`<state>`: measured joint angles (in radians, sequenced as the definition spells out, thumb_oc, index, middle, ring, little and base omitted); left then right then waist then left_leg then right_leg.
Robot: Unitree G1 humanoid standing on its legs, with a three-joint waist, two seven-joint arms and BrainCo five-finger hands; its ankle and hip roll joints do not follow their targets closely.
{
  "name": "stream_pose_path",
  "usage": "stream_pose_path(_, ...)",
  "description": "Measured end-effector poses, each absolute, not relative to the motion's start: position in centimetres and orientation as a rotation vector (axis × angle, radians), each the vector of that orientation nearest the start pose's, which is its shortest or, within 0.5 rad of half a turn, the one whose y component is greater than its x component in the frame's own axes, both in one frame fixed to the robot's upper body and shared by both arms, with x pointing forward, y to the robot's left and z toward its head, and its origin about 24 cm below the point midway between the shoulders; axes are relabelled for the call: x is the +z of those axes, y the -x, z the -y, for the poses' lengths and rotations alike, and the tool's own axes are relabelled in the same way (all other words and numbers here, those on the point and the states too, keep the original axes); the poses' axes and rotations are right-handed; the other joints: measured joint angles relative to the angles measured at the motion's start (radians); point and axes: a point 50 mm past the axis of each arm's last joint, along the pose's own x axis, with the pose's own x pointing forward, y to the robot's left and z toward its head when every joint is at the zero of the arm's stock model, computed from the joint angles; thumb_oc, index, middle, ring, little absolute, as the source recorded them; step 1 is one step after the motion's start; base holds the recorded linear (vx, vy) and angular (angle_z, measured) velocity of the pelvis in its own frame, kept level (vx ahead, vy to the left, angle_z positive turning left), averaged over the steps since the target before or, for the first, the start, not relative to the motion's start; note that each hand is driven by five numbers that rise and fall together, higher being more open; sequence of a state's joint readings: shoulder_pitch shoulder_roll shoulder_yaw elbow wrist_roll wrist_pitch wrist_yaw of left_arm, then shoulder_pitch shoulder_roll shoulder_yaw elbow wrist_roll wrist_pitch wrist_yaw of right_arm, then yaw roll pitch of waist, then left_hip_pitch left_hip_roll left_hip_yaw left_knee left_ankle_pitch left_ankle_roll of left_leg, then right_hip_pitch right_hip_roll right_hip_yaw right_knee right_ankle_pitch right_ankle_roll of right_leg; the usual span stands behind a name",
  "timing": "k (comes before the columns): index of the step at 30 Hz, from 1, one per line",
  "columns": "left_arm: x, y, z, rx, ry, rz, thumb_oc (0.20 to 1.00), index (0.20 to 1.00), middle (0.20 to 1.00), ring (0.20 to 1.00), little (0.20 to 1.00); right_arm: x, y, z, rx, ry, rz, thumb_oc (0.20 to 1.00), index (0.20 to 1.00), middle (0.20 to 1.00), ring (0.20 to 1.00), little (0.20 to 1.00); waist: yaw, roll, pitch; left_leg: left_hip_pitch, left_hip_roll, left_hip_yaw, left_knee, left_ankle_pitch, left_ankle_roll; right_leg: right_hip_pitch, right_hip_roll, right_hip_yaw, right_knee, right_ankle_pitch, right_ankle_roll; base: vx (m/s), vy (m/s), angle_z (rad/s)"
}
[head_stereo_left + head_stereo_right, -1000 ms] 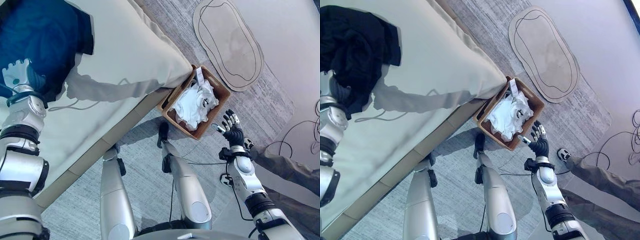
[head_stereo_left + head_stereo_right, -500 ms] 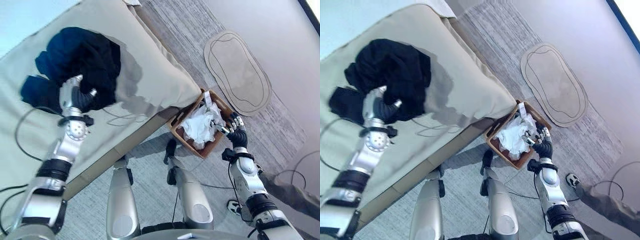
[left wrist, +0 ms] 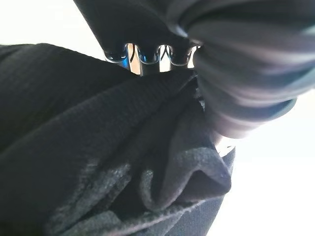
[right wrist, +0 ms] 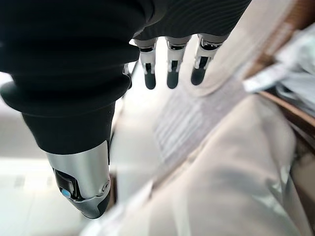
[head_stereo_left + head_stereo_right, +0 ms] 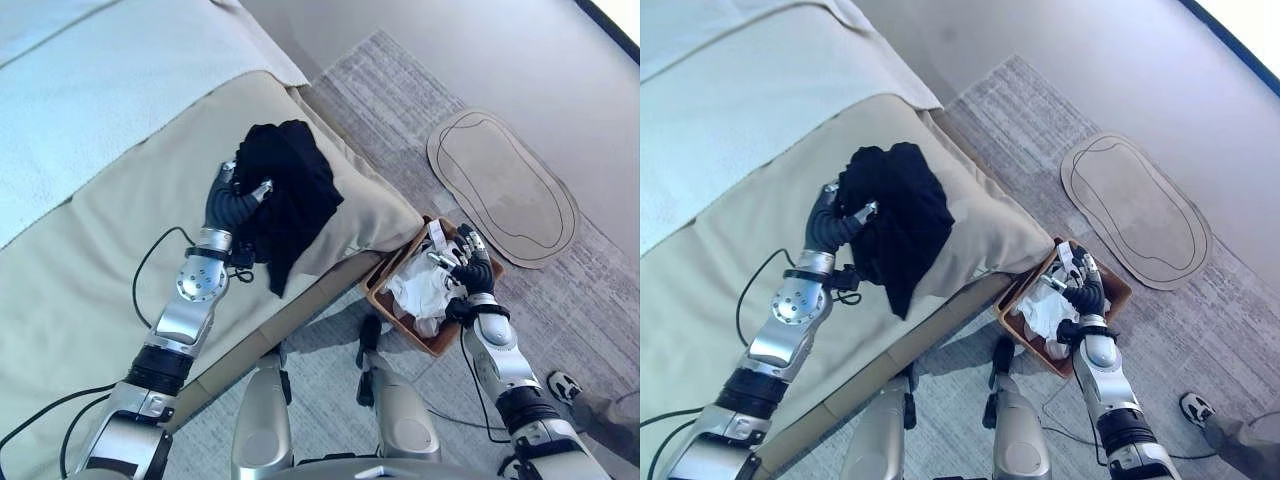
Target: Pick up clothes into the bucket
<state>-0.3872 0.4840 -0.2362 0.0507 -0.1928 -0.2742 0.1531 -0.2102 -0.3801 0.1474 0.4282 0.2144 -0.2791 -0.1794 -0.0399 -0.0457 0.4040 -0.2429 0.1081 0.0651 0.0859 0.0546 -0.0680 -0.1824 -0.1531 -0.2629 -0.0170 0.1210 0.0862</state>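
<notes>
- While curled round the black garment (image 5: pixel 285 195), left hand (image 5: pixel 232 203) lifts it off the bed (image 5: pixel 100 230), frame centre, for carrying.
- Right hand (image 5: pixel 470 270), fingers straight and empty, hovers over the basket (image 5: pixel 440 342), lower right, already holding white clothes (image 5: pixel 420 290).

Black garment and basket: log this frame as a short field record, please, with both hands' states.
garment: black garment held above the beige bed, near its corner
left hand: left hand curled round the garment
basket: brown basket on the floor beside the bed, white clothes inside
right hand: right hand over the basket, fingers straight, holding nothing
floor: oval mat beyond the basket
</notes>
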Motion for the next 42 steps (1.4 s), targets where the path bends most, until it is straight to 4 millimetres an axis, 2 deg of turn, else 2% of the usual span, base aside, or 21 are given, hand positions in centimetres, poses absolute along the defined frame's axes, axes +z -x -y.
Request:
stream_pose_path(4, 17.1, -29.6, -14.2, -0.268, -0.211, 0.610, 0.200, 0.200, 0.200, 0.200, 0.200, 5.8, -29.6, 18.7, 0.086, 0.411, 0.161, 1.000, 1.000, 1.000, 1.000, 1.000, -0.003, 0.012, -0.053, 0.060, 0.003, 0.015, -0.043, 0.000, -0.001, 0.044, 0.008, 0.007, -0.025, 0.001, 0.001, 0.07, -0.034, -0.07)
stream_pose_path(8, 17.9, -28.7, -12.5, -0.375, -0.151, 0.652, 0.200, 0.200, 0.200, 0.200, 0.200, 6.8, -30.1, 16.7, 0.205, 0.475, 0.211, 1.000, 1.000, 1.000, 1.000, 1.000, 0.000, 0.035, -0.110, 0.088, 0.004, 0.016, -0.053, 0.000, -0.001, 0.072, 0.012, 0.007, -0.037, 0.000, 0.001, 0.07, -0.034, -0.01)
stream_pose_path(10, 18.1, -28.5, -12.0, -0.408, -0.127, 0.662, 0.200, 0.200, 0.200, 0.200, 0.200, 7.0, -30.2, 15.4, 0.277, 0.486, 0.222, 1.000, 1.000, 1.000, 1.000, 1.000, 0.000, 0.041, -0.118, 0.118, 0.003, 0.018, -0.065, 0.001, -0.002, 0.102, 0.013, 0.007, -0.050, 0.000, 0.001, 0.08, -0.040, -0.01)
stream_pose_path(12, 18.0, -28.3, -11.5, -0.441, -0.105, 0.657, 0.200, 0.200, 0.200, 0.200, 0.200, 7.3, -29.7, 14.2, 0.356, 0.470, 0.243, 1.000, 1.000, 1.000, 1.000, 1.000, 0.000, 0.050, -0.142, 0.137, 0.003, 0.019, -0.079, 0.001, -0.002, 0.119, 0.015, 0.006, -0.061, -0.001, 0.002, 0.09, -0.033, 0.00)
stream_pose_path(15, 17.8, -28.1, -11.0, -0.479, -0.082, 0.645, 0.200, 0.200, 0.200, 0.200, 0.200, 7.5, -29.5, 13.3, 0.413, 0.428, 0.250, 1.000, 1.000, 1.000, 1.000, 1.000, 0.001, 0.059, -0.155, 0.164, 0.002, 0.021, -0.093, 0.001, -0.002, 0.145, 0.016, 0.005, -0.072, -0.001, 0.003, 0.08, -0.020, 0.00)
stream_pose_path(26, 17.3, -27.0, -8.3, -0.594, 0.007, 0.630, 0.200, 0.200, 0.200, 0.200, 0.200, 7.3, -28.7, 9.5, 0.500, 0.205, 0.242, 1.000, 1.000, 1.000, 1.000, 1.000, 0.001, 0.071, -0.212, 0.198, 0.001, 0.036, -0.110, 0.002, -0.002, 0.163, 0.015, 0.010, -0.072, -0.006, 0.007, 0.03, -0.010, -0.03)
stream_pose_path(27, 17.2, -26.9, -8.1, -0.606, 0.013, 0.627, 0.200, 0.200, 0.200, 0.200, 0.200, 7.4, -28.6, 9.2, 0.511, 0.197, 0.247, 0.404, 0.404, 0.404, 0.404, 0.404, 0.002, 0.072, -0.213, 0.198, 0.001, 0.036, -0.110, 0.002, -0.002, 0.163, 0.015, 0.010, -0.072, -0.006, 0.007, 0.00, 0.000, 0.00)
stream_pose_path(28, 17.1, -26.8, -8.0, -0.606, 0.020, 0.623, 0.200, 0.200, 0.200, 0.200, 0.200, 7.5, -28.5, 9.0, 0.516, 0.196, 0.249, 0.200, 0.200, 0.200, 0.200, 0.200, 0.002, 0.072, -0.215, 0.198, 0.001, 0.036, -0.110, 0.002, -0.002, 0.163, 0.015, 0.010, -0.072, -0.006, 0.007, 0.00, 0.000, 0.00)
stream_pose_path(33, 16.4, -26.7, -8.0, -0.599, 0.047, 0.594, 0.200, 0.200, 0.200, 0.200, 0.200, 7.4, -28.5, 9.0, 0.516, 0.187, 0.244, 0.200, 0.200, 0.200, 0.200, 0.200, 0.002, 0.077, -0.226, 0.198, 0.001, 0.035, -0.110, 0.001, -0.002, 0.163, 0.014, 0.010, -0.072, -0.006, 0.007, 0.00, 0.000, 0.00)
stream_pose_path(42, 15.3, -26.4, -8.6, -0.575, 0.054, 0.548, 0.200, 0.200, 0.200, 0.200, 0.200, 5.8, -27.6, 10.0, 0.469, 0.165, 0.179, 0.200, 0.200, 0.200, 0.200, 0.200, 0.002, 0.077, -0.254, 0.202, 0.001, 0.035, -0.110, 0.002, -0.002, 0.169, 0.014, 0.010, -0.072, -0.007, 0.008, 0.00, 0.000, 0.00)
